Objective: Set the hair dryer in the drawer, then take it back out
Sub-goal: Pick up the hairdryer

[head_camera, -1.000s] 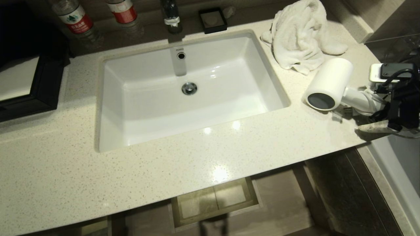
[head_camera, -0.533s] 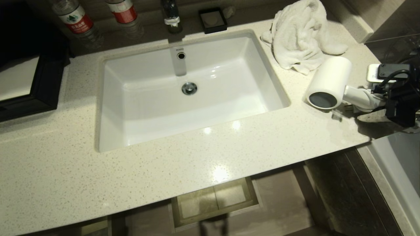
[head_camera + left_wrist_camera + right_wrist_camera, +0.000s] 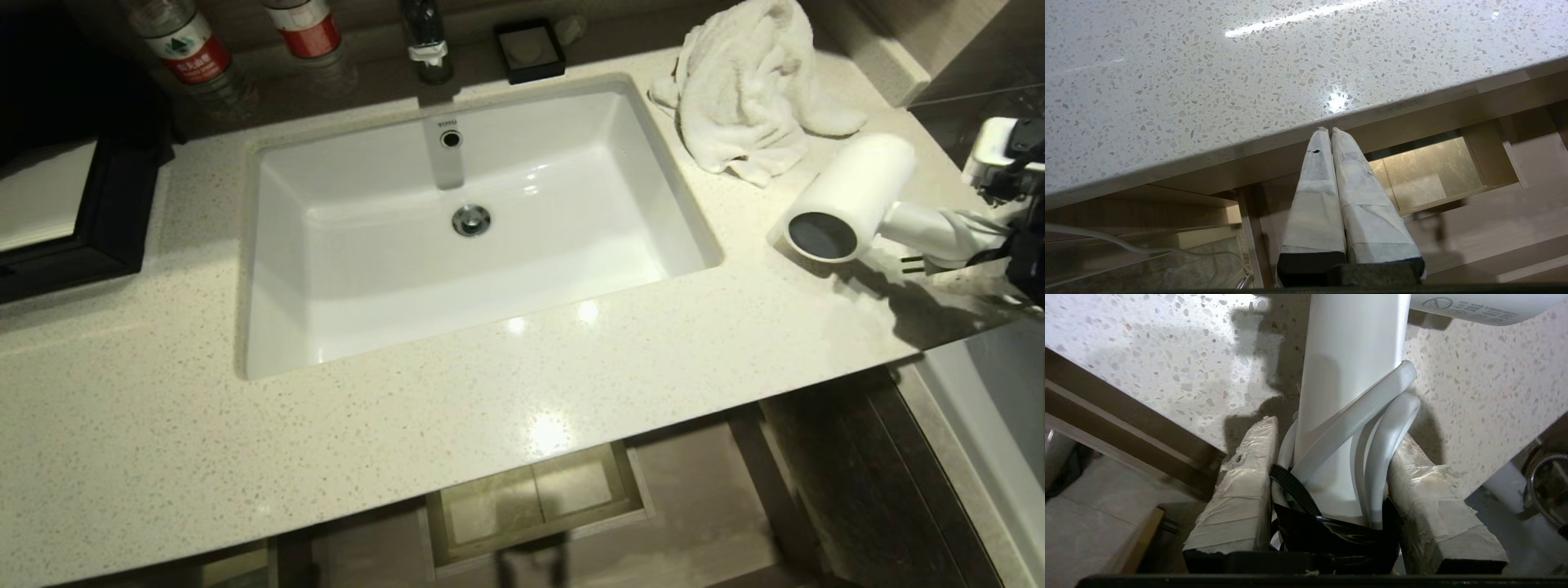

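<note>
The white hair dryer (image 3: 849,200) hangs just above the right end of the countertop (image 3: 571,384), its dark mesh end facing front-left and a shadow under it. My right gripper (image 3: 984,249) is shut on its handle (image 3: 1351,375) and the white cord wound round it, with the black tie between the taped fingers (image 3: 1241,486). The drawer (image 3: 702,506) stands pulled out below the counter's front edge, its boxed cut-out (image 3: 535,498) showing. My left gripper (image 3: 1329,130) is shut and empty, parked in front of the counter edge above the drawer (image 3: 1494,216).
A white towel (image 3: 743,90) lies crumpled behind the dryer. The sink (image 3: 457,269) fills the counter's middle. Two bottles (image 3: 188,49), a faucet (image 3: 424,37) and a black dish (image 3: 529,51) line the back. A black tray (image 3: 73,212) sits at the left.
My right gripper closed on the dryer's handle and carried the dryer up and to the right. The barrel now sits farther right with a wider shadow under it.
</note>
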